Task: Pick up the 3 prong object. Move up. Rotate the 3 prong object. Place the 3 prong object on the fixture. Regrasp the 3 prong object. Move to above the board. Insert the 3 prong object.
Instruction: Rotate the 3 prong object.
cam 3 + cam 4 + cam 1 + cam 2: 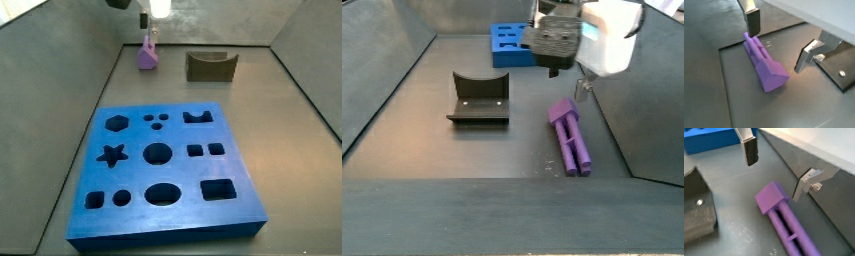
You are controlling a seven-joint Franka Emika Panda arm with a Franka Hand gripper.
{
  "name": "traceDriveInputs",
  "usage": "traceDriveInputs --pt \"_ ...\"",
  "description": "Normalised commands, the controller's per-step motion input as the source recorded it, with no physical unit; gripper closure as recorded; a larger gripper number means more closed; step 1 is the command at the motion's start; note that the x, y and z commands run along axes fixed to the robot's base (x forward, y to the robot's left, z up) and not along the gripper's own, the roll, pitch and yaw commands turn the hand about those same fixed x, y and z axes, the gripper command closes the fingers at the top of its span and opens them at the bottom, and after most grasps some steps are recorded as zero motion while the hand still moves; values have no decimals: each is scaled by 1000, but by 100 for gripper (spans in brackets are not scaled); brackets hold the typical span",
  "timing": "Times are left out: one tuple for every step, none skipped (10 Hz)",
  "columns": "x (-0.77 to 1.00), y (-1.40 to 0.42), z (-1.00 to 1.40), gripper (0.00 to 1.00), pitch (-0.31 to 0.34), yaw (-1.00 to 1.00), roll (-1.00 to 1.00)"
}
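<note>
Hovering just above the 3 prong object [569,138] lying on the floor, the pincer [777,35] is spread wide, empty.

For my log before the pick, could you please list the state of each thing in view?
Pincer: open, empty, hovering just above the 3 prong object.
3 prong object: lying flat on the floor, not held.
Fixture: notch empty.
Board: all holes empty.

Dark grey floor [462,150], grey enclosing walls [67,60].
</note>
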Motion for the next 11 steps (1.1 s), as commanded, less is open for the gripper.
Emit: traceDriveInputs --pt "42 0 -32 0 -13 1000 4" --pt "42 0 -32 0 -14 1000 4" --pt "42 0 -32 0 -14 1000 4" --pt "42 0 -32 0 -16 1000 5" --pt "42 0 -32 0 -16 1000 5" --pt "42 0 -32 0 -18 1000 6" --pt "42 0 -32 0 -19 1000 6" --pt "42 0 -32 0 -22 1000 7" --pt "42 0 -32 0 -23 1000 7" --pt "41 0 -33 0 -27 1000 9" --pt "41 0 -33 0 -29 1000 9"
